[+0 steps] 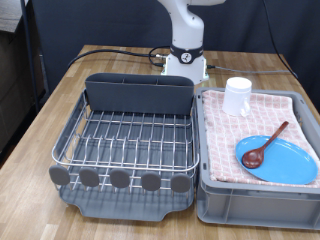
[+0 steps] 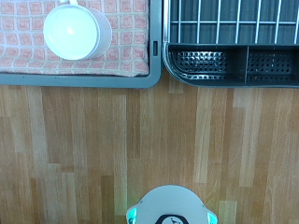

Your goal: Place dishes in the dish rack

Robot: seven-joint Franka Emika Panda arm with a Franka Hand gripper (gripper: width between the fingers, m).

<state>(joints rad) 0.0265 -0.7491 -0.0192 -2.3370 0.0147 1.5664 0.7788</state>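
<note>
The round bright-blue plate (image 1: 278, 160) lies in the grey bin (image 1: 210, 190) at the exterior view's right. The reddish-brown wooden spoon (image 1: 264, 146) rests across the plate. The small white cup (image 1: 237, 96) stands on the bin's pink checked cloth (image 1: 265, 115) and also shows from above in the wrist view (image 2: 77, 31). The chrome wire dish rack (image 1: 130, 135) on its dark grey tray holds nothing. Its long grey caddy (image 1: 138, 92) also shows in the wrist view (image 2: 234, 63) and looks empty. No fingers show in either view.
The robot's white base (image 1: 185, 62) stands behind the rack and bin, with cables running off it; it also shows in the wrist view (image 2: 173, 205). The wooden table (image 1: 30, 130) extends to the exterior view's left of the rack. The bin's rim (image 2: 84, 80) lies close beside the caddy.
</note>
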